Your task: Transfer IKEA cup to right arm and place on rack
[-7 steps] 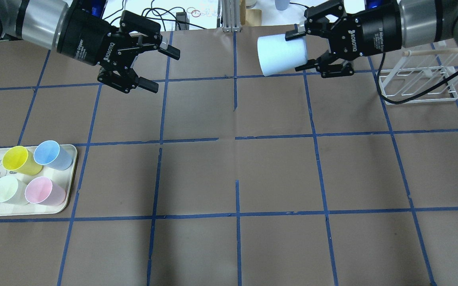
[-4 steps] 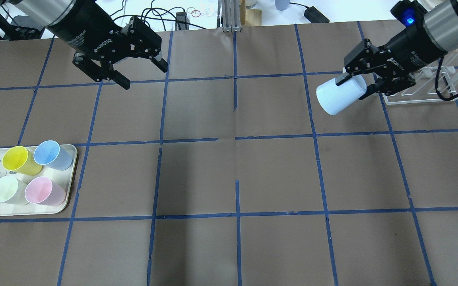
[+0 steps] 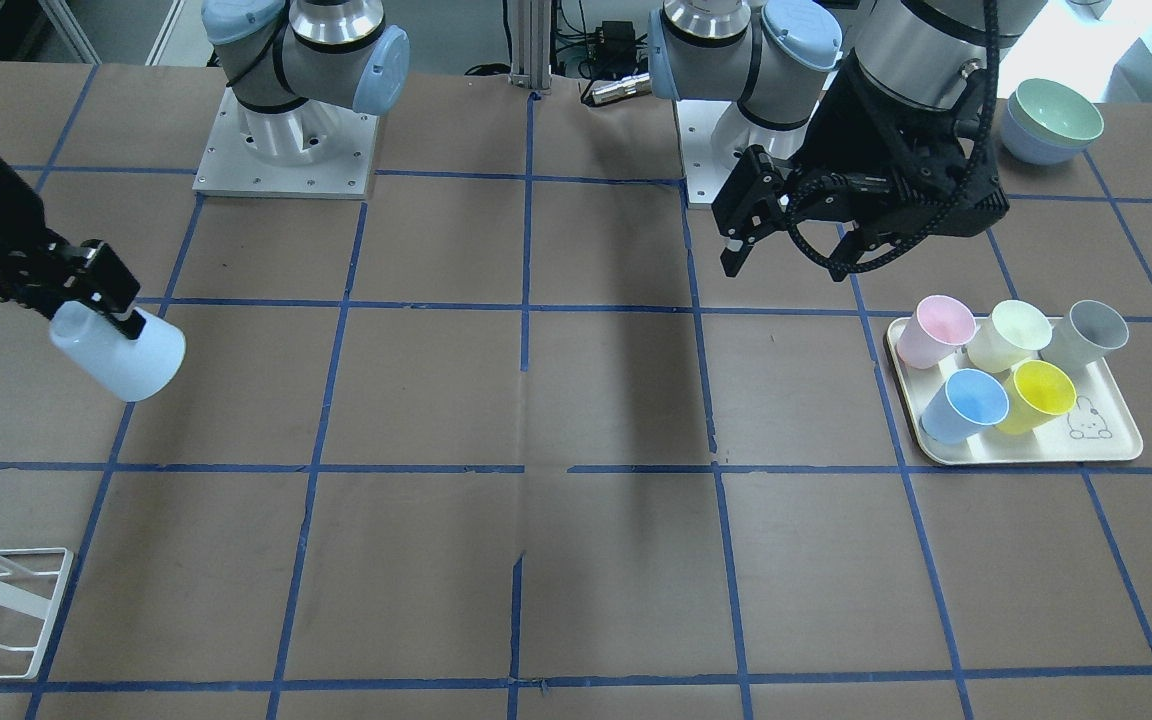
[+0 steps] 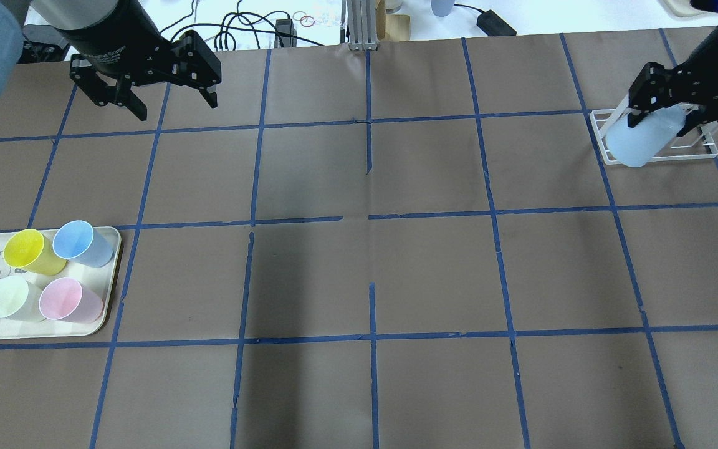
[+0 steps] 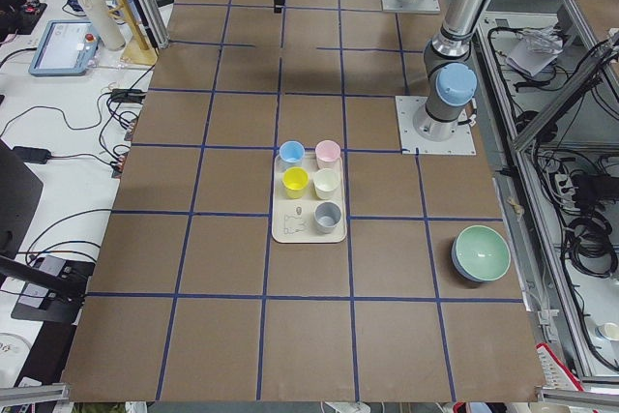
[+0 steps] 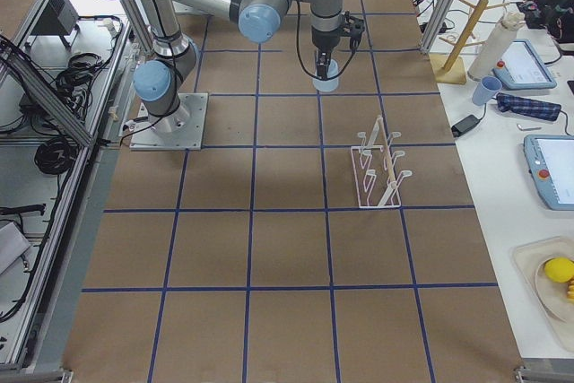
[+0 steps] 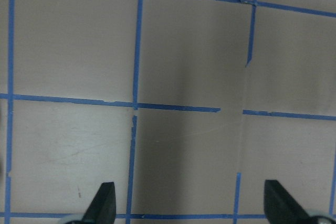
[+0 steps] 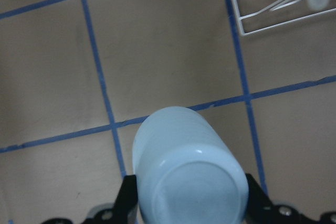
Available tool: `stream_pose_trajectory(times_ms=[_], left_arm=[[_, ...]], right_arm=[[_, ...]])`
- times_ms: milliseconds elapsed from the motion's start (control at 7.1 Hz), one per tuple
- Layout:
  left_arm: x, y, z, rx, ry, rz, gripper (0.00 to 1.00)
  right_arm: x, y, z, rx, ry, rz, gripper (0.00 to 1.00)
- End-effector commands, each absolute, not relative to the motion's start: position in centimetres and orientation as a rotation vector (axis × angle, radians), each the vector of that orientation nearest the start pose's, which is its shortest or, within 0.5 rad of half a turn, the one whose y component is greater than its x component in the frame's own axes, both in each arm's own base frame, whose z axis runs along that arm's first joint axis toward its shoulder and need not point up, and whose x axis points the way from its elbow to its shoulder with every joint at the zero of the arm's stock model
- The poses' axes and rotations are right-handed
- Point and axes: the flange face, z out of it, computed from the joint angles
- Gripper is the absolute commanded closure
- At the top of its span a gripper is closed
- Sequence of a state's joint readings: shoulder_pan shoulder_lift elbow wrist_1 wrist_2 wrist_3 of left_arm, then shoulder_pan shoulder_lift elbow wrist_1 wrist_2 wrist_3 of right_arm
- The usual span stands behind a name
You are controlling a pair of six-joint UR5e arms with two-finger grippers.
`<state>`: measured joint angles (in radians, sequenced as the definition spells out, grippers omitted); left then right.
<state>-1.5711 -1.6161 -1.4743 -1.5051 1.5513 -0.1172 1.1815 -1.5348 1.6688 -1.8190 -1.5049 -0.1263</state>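
Transfer looks done: right pincer (image 4: 658,121) clamps IKEA cup (image 4: 636,144) short of rack (image 4: 705,150); left pincer (image 4: 176,107) wide, empty. Next I align cup over a rod.

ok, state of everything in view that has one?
IKEA cup: held in the air, tilted, not yet placed.
right gripper: shut on the IKEA cup near its base.
left gripper: open, empty.
rack: standing, nothing on it.
cream tray: holds five cups, mouths up.
bowls: stacked, green in blue.
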Motion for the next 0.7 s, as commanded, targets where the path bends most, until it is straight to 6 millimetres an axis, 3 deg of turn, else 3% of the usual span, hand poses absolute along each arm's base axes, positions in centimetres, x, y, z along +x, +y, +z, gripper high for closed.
stream_pose_trajectory(times_ms=[0, 423, 564], left_arm=[[-13.2, -51.1, 50.5, -0.186, 3.121, -0.219, 0.00], [-13.0, -51.0, 50.1, -0.181, 3.121, -0.219, 0.00], [-13.0, -51.1, 50.3, -0.181, 3.122, -0.222, 0.00]], right_arm=[[-11.8, -54.7, 43.9, 0.478, 3.110, -0.338, 1.00], [-14.2, -57.3, 40.4, 0.505, 3.167, -0.378, 1.00], [-14.2, -57.6, 40.4, 0.502, 3.166, -0.403, 1.00]])
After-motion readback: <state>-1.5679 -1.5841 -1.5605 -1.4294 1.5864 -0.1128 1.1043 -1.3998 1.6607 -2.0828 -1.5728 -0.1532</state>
